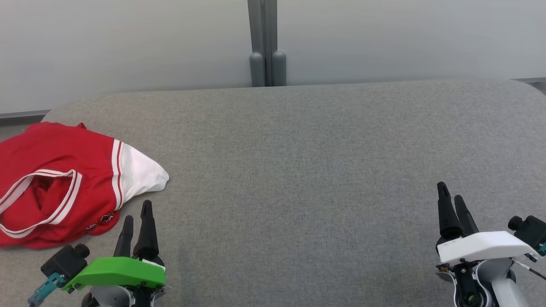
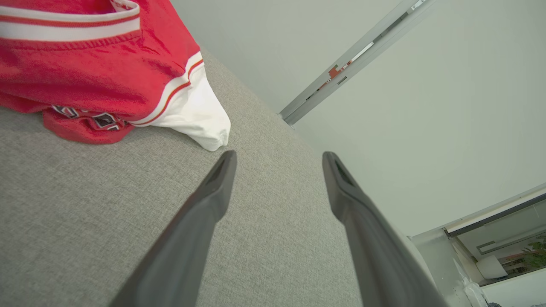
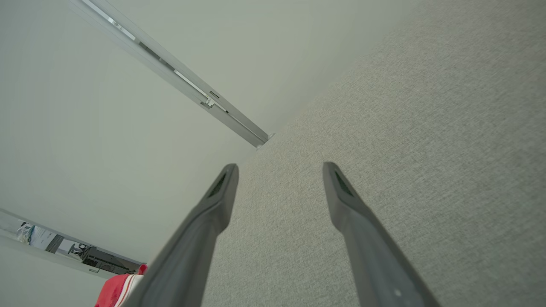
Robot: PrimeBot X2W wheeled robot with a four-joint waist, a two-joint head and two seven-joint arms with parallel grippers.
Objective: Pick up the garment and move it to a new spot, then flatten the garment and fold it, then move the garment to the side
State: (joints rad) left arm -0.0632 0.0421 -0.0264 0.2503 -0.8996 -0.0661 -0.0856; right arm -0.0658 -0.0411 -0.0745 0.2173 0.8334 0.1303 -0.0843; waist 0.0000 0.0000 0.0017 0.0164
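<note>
1. Garment: red jersey with a white sleeve and red-and-white striped trim, bunched in a loose heap at the far left of the grey fabric-topped desk. Part of it runs past the left edge of the head view.
2. White sleeve tip points right, toward the middle of the desk. The striped neck opening faces up.
3. Left claw: green-covered wrist, low left, fingers spread apart, nothing between them. It sits just beside the garment's lower right edge, not touching it.
4. Left wrist view: left claw is spread over bare grey fabric. Garment lies up and to the left; the sleeve tip is close to the left fingertip, with a small gap.
5. Right claw: white-covered wrist, low right, well apart from the garment.
6. Right wrist view: right claw is spread wide, empty, bare desk beneath. A scrap of the garment shows at the bottom edge.
7. Pale wall behind the desk, with a grey vertical post at its centre.
</note>
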